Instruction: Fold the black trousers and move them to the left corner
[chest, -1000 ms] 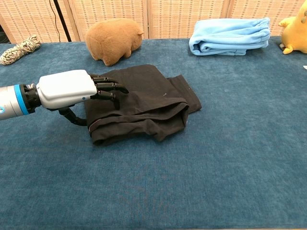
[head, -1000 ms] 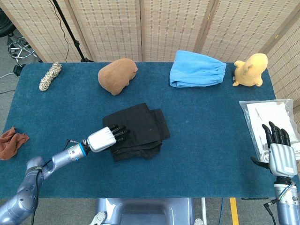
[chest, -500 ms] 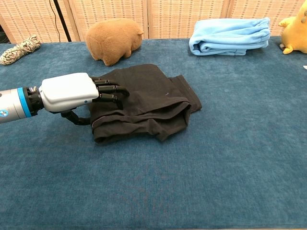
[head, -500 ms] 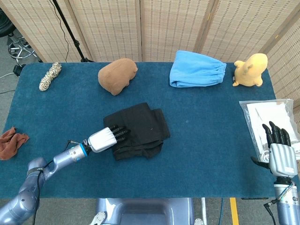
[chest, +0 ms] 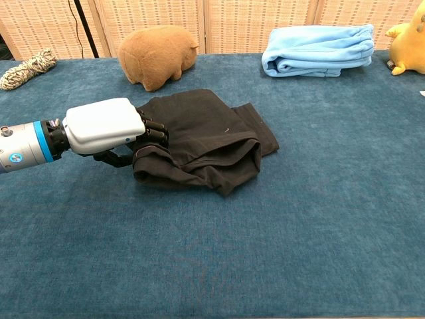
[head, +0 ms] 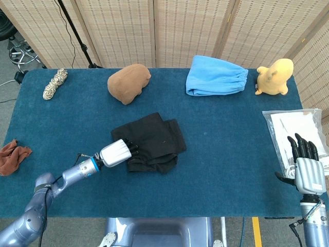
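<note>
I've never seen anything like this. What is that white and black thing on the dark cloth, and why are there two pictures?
It is a robot with two arms, each ending in a mechanical hand, steered by a person. Both pictures show the same moment: one camera looks down from the robot's head, the other looks forward from its chest. The left hand has its fingers curled into the edge of the folded black trousers, gripping them. The right hand waits open at the table's edge beside a plastic bag. On the blue table also lie a brown plush, a blue garment, a yellow toy, a rope and a reddish rag.
</note>
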You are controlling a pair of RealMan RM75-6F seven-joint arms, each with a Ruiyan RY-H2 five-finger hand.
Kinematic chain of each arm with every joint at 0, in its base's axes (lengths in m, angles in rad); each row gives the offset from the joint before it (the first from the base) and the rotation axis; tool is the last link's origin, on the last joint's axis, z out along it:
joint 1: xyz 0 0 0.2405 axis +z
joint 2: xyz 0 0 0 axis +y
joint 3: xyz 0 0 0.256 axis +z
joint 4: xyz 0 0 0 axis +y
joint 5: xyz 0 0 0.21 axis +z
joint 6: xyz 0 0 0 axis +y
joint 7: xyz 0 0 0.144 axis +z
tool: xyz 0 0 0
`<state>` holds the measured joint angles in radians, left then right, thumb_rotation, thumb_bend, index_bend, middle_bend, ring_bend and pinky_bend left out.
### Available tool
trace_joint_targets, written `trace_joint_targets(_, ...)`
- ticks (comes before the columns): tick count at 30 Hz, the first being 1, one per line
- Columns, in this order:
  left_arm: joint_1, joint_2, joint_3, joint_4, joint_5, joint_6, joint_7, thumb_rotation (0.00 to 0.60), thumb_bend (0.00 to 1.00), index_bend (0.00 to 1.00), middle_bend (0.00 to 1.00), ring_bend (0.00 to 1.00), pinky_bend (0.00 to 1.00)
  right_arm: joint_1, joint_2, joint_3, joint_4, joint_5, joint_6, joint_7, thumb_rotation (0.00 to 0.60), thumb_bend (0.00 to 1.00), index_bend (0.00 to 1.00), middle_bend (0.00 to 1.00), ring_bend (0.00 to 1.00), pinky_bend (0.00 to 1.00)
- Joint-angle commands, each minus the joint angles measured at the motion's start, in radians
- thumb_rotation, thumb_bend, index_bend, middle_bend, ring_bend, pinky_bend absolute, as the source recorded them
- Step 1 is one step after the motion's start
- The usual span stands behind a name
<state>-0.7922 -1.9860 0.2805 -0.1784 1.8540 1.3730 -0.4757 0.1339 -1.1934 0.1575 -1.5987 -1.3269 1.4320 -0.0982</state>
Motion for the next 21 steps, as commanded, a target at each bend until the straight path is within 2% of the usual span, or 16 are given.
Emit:
trace_joint_targets(1, -0.001, 0.000, -0.001, 0.002, -0.001, -0.002, -0.003, 0.600, 0.94, 0.85, 0.70, 0.61, 0.73, 0.000, 0.000, 0.000, 0.000, 0.000, 0.000, 0.000, 0.600, 0.00, 0.00, 0.00, 0.00, 0.00)
trace_joint_targets(4, 0.001, 0.003, 0.001, 0.005, -0.001, -0.005, -0.006, 0.600, 0.98, 0.88, 0.73, 0.62, 0.75, 0.000, 0.000, 0.000, -0.001, -0.001, -0.001, 0.000, 0.600, 0.00, 0.00, 0.00, 0.00, 0.00)
trace_joint_targets(14, -0.004, 0.036, -0.004, 0.013, -0.005, 0.027, -0.012, 0.600, 0.98, 0.89, 0.75, 0.63, 0.75, 0.002, -0.003, -0.004, 0.000, -0.001, -0.007, -0.002, 0.600, 0.00, 0.00, 0.00, 0.00, 0.00)
trace_joint_targets(18, 0.036, 0.130, 0.016, 0.002, 0.014, 0.148, -0.028, 0.600, 0.99, 0.89, 0.75, 0.63, 0.75, 0.003, -0.003, -0.003, 0.001, 0.000, -0.007, -0.002, 0.600, 0.00, 0.00, 0.00, 0.00, 0.00)
trace_joint_targets(21, 0.062, 0.176, 0.014, -0.018, 0.011, 0.196, -0.038, 0.600, 0.99, 0.89, 0.75, 0.63, 0.75, 0.003, -0.004, -0.003, 0.000, 0.000, -0.008, -0.001, 0.600, 0.00, 0.00, 0.00, 0.00, 0.00)
